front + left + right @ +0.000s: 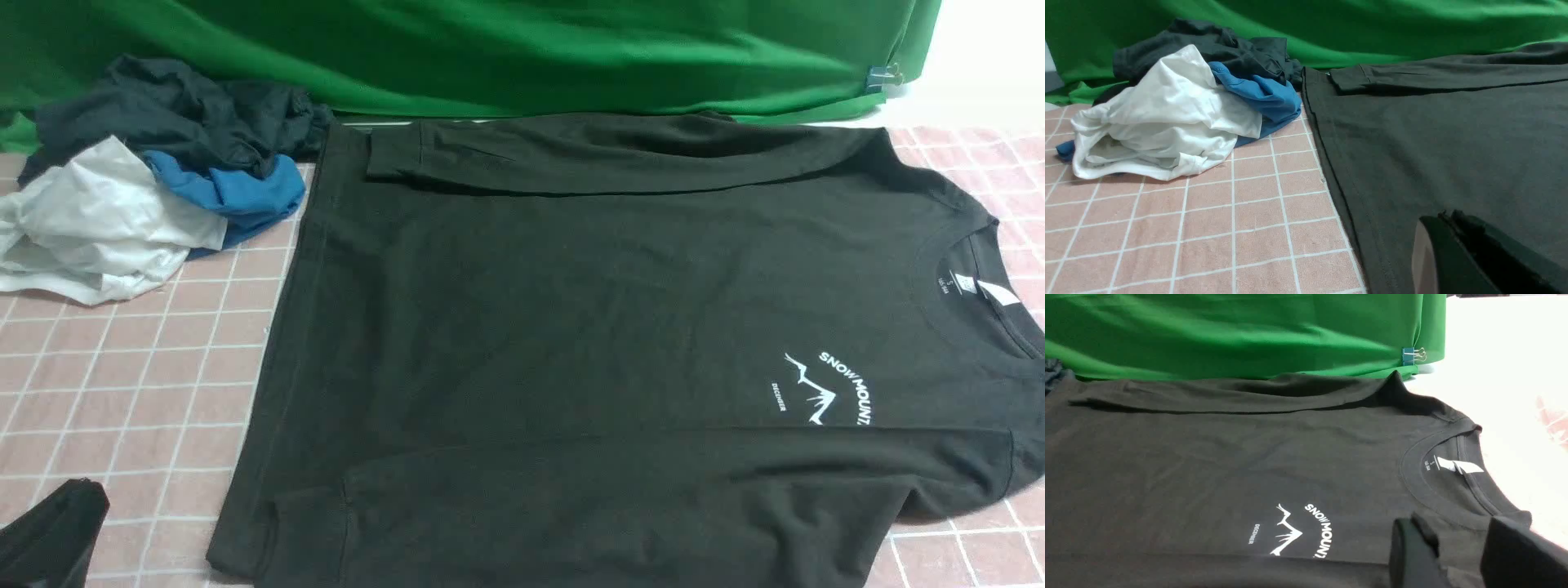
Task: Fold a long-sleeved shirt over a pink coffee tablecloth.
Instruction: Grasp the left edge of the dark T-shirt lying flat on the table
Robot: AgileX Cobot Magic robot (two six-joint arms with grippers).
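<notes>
Shirt (571, 327) lies flat on the tablecloth (147, 384), hem at 9 o'clock, collar at 3, both sleeves folded in along the 12 and 6 o'clock edges. Bare cloth lies open from 7 to 9 o'clock off the hem. The far edge runs just beside the backdrop (490, 49). A heap (147, 180) of garments sits at 10 o'clock, just beside the hem corner. Left gripper (1447, 216), fingers together and empty, is near the hem. Right gripper (1457, 535), fingers apart, grips nothing by the collar.
</notes>
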